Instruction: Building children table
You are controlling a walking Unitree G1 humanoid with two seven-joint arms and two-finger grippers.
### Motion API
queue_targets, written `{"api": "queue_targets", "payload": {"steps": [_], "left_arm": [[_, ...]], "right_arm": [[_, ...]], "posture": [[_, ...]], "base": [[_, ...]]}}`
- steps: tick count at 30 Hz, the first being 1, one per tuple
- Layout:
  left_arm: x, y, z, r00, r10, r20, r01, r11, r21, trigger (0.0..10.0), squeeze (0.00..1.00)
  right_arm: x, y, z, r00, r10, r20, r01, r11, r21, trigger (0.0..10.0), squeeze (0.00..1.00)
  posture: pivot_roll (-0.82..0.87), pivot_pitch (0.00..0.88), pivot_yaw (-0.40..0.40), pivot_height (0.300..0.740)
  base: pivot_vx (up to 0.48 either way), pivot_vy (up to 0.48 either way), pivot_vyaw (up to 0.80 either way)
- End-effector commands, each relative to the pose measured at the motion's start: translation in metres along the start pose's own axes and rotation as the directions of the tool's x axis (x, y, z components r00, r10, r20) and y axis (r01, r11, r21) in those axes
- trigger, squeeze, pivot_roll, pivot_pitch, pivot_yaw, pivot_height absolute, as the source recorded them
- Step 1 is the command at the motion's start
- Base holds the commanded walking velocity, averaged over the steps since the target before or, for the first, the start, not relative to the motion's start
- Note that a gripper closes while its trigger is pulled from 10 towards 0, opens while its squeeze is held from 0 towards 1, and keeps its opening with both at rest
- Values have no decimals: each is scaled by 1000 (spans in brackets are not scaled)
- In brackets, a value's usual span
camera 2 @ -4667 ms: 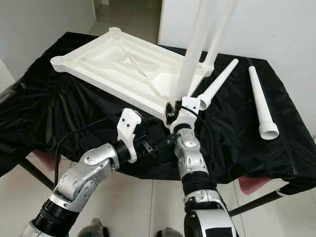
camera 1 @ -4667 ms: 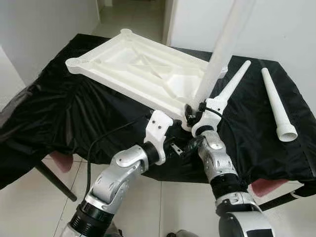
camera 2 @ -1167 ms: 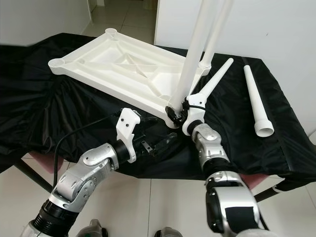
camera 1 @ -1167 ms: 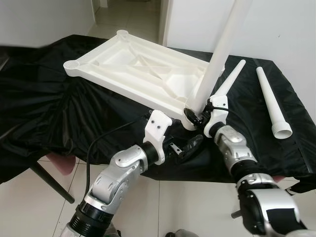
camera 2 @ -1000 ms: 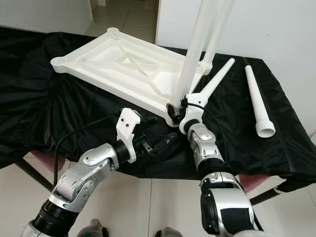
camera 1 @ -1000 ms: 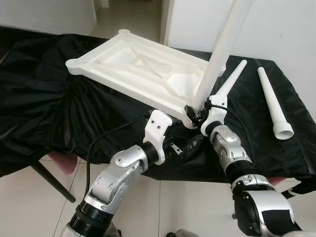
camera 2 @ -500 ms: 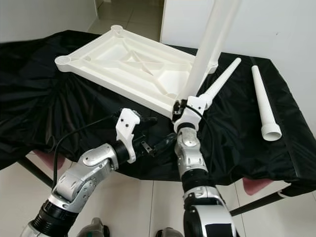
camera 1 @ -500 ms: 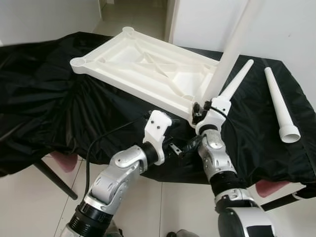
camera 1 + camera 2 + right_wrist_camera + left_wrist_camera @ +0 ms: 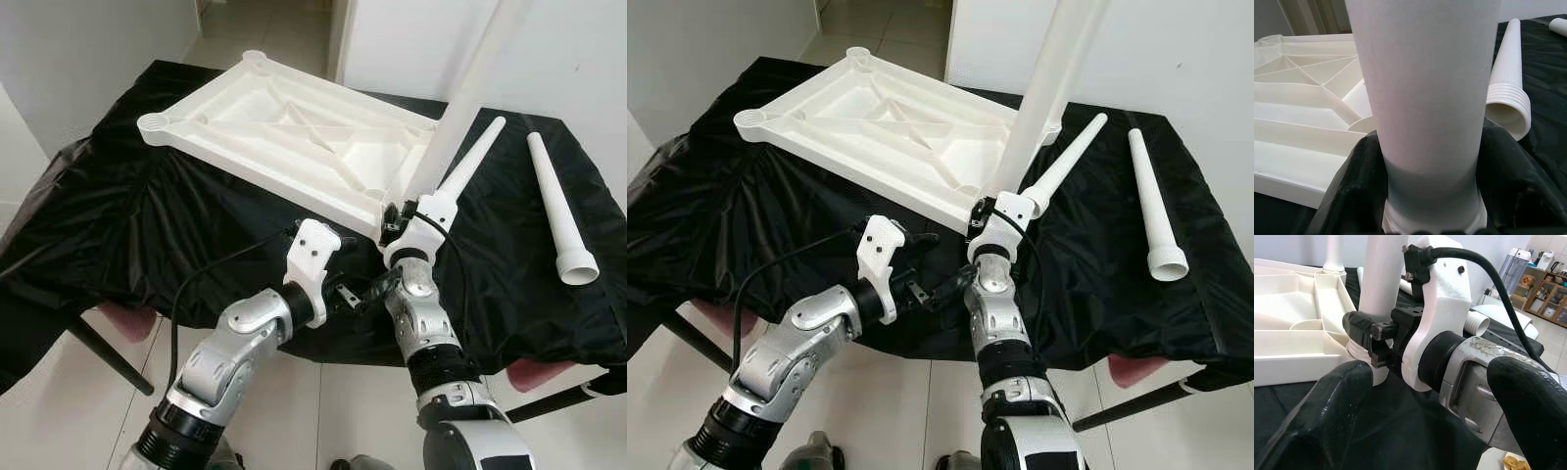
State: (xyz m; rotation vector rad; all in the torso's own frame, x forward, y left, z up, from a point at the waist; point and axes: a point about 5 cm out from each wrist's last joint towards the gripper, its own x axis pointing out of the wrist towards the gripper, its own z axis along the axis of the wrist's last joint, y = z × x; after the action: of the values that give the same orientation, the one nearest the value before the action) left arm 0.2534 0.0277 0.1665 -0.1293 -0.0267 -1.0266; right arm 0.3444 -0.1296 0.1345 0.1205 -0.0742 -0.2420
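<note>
The white tabletop (image 9: 284,137) lies upside down on a black cloth. A white leg (image 9: 460,108) stands nearly upright at its near right corner, leaning slightly right. My right gripper (image 9: 390,217) is shut on the base of the leg (image 9: 1425,88), with black fingers (image 9: 1352,196) on both sides of it. My left gripper (image 9: 926,284) is open just below the table's front edge, beside my right wrist. In the left wrist view its fingers (image 9: 1317,416) spread wide either side of the right wrist's white housing (image 9: 1440,318).
Two loose white legs lie on the cloth at the right: one (image 9: 470,162) beside the held leg, one (image 9: 558,211) further right. The black cloth (image 9: 118,225) hangs over the front edge. A white wall stands behind, with tiled floor below.
My right forearm has swung slightly inward, and the leg stays at the corner. The left gripper has held still. The camera shifted a little.
</note>
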Motion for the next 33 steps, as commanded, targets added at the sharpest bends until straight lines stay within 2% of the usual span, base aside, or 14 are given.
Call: {"api": "queue_targets", "payload": {"steps": [1,5,10,14,16,17,18,20,22,26,28,29,31,33], "left_arm": [[0,-4,1,999,-35,-3,35,999,2,10000,0],[0,-4,0,999,-36,-5,36,999,4,10000,0],[0,-4,-1,999,-38,-7,38,999,4,10000,0],[0,-4,-1,999,-38,-7,38,999,4,10000,0],[1,-5,-1,999,-40,-6,40,999,5,10000,0],[1,-5,-1,999,-42,-6,42,999,5,10000,0],[1,-5,-1,999,-42,-6,42,999,5,10000,0],[2,-5,-1,999,-45,-5,45,999,6,10000,0],[2,-5,-1,999,-46,-4,46,999,6,10000,0],[2,-5,-1,999,-47,-4,47,999,7,10000,0],[2,-4,0,999,-49,-5,49,999,9,10000,0],[2,-4,0,999,-49,-5,49,999,9,10000,0],[2,-4,0,999,-50,-6,50,999,11,10000,0],[2,-4,0,999,-50,-6,50,999,11,10000,0]], "right_arm": [[-4,-5,-4,1000,5,-16,-5,1000,9,10000,1000],[-6,-7,1,998,58,19,-59,997,45,10000,1000],[-2,-21,4,996,75,43,-77,996,48,10000,1000],[-1,-24,4,994,101,45,-103,993,50,10000,1000],[2,-27,3,977,212,31,-214,975,58,10000,984],[5,-31,3,963,268,31,-269,962,43,10000,0],[5,-31,3,963,268,31,-269,962,43,10000,0],[11,-41,2,936,352,7,-352,936,20,10000,0],[14,-46,2,923,386,1,-386,922,9,10000,0],[18,-51,3,910,414,-9,-414,910,3,10000,0],[25,-59,5,865,500,-39,-501,865,-7,10000,0],[25,-59,5,865,500,-39,-501,865,-7,10000,0],[29,-63,7,820,569,-62,-571,821,-24,10000,0],[29,-64,8,810,583,-68,-586,810,-28,10000,0]], "posture": [[82,24,-60,740],[82,16,-62,740],[79,10,-65,740],[77,9,-66,740],[72,6,-67,740],[71,5,-67,740],[71,5,-67,740],[69,1,-66,740],[69,0,-65,740],[70,0,-65,740],[71,0,-62,740],[71,0,-62,740],[74,0,-60,740],[74,0,-60,740]], "base": [[0,0,0],[0,0,0],[0,0,0],[0,0,0],[0,0,0],[0,0,0],[0,0,0],[0,0,0],[0,0,0],[0,0,0],[0,0,0],[0,0,0],[0,0,0],[0,0,0]]}}
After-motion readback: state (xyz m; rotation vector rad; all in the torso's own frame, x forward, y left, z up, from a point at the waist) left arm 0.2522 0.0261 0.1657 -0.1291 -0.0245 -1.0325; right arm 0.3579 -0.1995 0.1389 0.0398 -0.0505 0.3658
